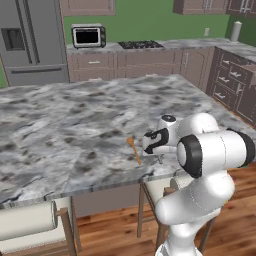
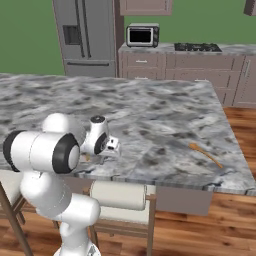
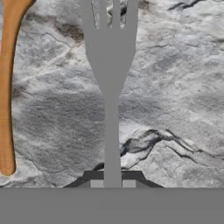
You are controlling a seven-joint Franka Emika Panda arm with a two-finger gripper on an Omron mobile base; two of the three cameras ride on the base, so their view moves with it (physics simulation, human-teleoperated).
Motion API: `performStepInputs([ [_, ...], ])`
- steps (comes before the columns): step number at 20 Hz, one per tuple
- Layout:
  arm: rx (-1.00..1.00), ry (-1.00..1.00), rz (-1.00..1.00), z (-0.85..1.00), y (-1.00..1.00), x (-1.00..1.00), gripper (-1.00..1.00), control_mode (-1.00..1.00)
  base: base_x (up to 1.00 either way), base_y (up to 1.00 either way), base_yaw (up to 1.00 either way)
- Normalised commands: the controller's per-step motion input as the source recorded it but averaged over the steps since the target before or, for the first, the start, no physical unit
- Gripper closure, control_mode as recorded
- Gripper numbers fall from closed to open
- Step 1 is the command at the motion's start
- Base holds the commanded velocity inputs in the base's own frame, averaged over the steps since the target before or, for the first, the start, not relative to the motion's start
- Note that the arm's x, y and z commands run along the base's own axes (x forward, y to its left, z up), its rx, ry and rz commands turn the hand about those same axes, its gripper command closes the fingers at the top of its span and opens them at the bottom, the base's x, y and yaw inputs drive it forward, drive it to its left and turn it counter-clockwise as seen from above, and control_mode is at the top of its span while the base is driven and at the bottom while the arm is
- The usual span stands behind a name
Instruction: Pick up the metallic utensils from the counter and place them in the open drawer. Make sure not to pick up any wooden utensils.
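Note:
My gripper (image 3: 112,177) is shut on the handle of a pale grey metal fork (image 3: 110,87), whose tines point away from the hand over the marbled counter (image 3: 175,87). I cannot tell whether the fork is off the stone. Just left of the fork lies an orange-brown wooden spoon (image 3: 6,96). In the left base view the hand (image 1: 159,142) is low at the counter's (image 1: 75,115) near edge, right of that wooden spoon (image 1: 133,150). In the right base view the hand (image 2: 100,140) is at the near left, and another wooden spoon (image 2: 205,154) lies at the near right.
Brown drawer fronts with silver bar handles (image 1: 225,80) line the cabinets at the right; I cannot tell which drawer is open. Stools (image 1: 30,222) stand under the counter's near edge. A fridge (image 1: 32,40), microwave (image 1: 88,36) and cooktop (image 1: 140,45) are along the back wall.

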Motion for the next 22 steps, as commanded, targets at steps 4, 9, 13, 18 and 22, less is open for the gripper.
performStepInputs([
  [4,0.00,-0.13,0.00,0.67,-0.21,-0.13,1.00,-1.00,0.00,0.00,0.00],
  [9,0.00,-0.03,0.00,0.91,-0.13,-0.11,1.00,-1.00,0.00,0.00,0.00],
  [13,0.00,0.00,0.00,0.88,0.00,-0.13,1.00,-1.00,0.00,0.00,0.00],
  [18,0.00,-0.07,0.00,0.57,-0.05,-0.71,1.00,-1.00,0.00,0.00,0.00],
  [22,0.00,-0.07,0.00,0.62,-0.07,-0.78,1.00,-1.00,0.00,0.00,0.00],
])
